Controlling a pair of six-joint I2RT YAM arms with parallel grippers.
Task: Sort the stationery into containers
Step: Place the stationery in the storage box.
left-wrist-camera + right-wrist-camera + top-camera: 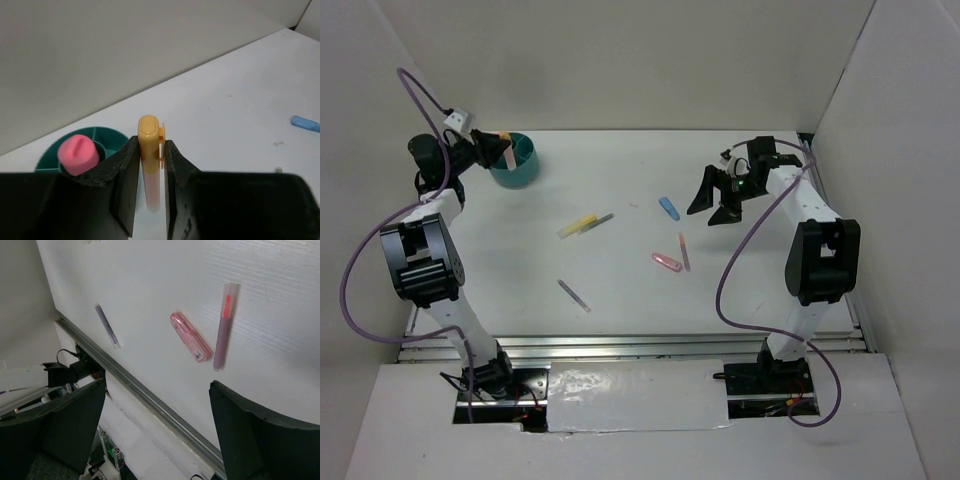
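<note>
My left gripper (151,146) clamped on upright orange marker (147,131) | teal tub (115,133) just beside, leftward | right gripper (715,207) wide apart, empty

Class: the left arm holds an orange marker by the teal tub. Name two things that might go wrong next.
1. The orange marker in the left gripper sits near the rim of the teal tub; released here, it may land outside.
2. The open right gripper faces the pink clip and pink pen, lying close together; a grab might nudge the other.
</note>
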